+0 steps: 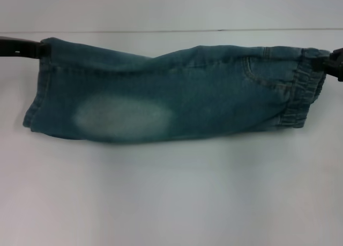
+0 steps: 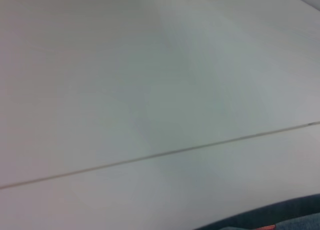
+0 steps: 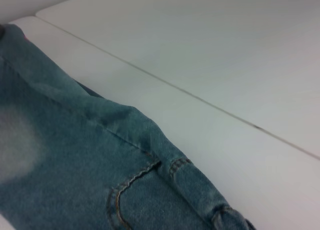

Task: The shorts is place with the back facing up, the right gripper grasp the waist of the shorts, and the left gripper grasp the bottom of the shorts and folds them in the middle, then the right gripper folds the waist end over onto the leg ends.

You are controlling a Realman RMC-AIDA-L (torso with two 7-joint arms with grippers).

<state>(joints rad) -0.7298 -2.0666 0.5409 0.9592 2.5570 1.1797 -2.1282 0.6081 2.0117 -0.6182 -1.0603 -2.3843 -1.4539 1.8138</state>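
Blue-green denim shorts (image 1: pixel 171 93), folded lengthwise, stretched sideways, waist (image 1: pixel 305 93) rightward

table (image 1: pixel 171 203) — white, matte | seam line (image 2: pixel 150 157) — thin, dark, crossing tabletop

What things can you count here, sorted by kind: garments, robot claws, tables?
Denim shorts: 1
Robot claws: 2, the left claw at the hem end, the right claw at the waist end
White table: 1
Total: 4

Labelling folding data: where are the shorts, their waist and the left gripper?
shorts (image 1: pixel 161 90), head view, mid fabric.
waist of the shorts (image 1: pixel 305 98), head view, ruffled band.
left gripper (image 1: pixel 33 49), head view, black tip at hem.
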